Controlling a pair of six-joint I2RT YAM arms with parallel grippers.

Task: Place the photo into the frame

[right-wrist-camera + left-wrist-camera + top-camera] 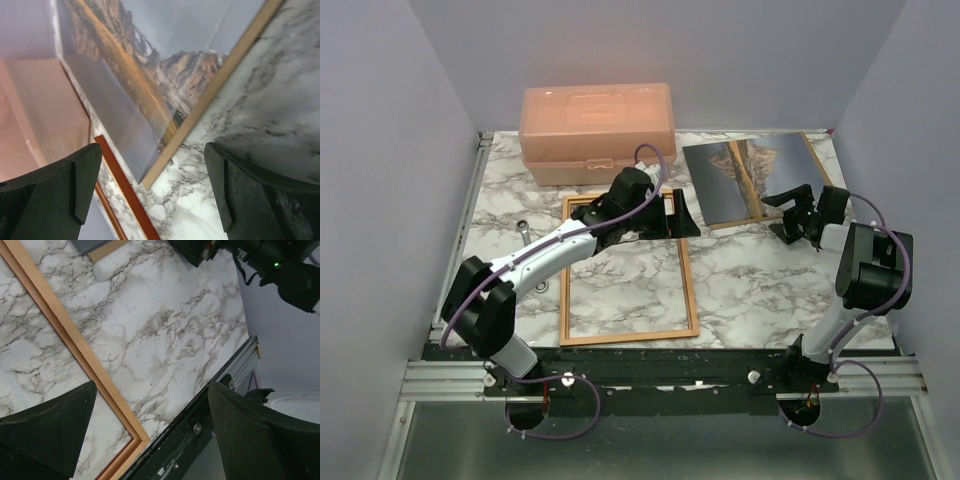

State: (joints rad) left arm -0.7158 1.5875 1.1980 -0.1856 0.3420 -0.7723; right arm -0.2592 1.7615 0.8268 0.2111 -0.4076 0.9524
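Both grippers spread wide, holding nothing; photo point(730, 185) lies outside the frame point(630, 338).
Top: my left gripper point(678, 215) is over the frame's right rail, and my right gripper point(782, 218) is at the photo's near edge, right of the frame. Left wrist: frame point(70, 335) corner between the spread fingers. Right wrist: photo point(150, 65) just ahead of the fingers, on a tan-edged board point(225, 70), with the reddish frame point(122, 190) rail lower left.

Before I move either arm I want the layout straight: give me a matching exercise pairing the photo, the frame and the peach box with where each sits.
1 photo
2 frame
3 peach box

A back left of the table, lid shut
B far right, picture side up
C flat, left of centre, marble showing through it

Pairs: 1-B, 2-C, 3-A
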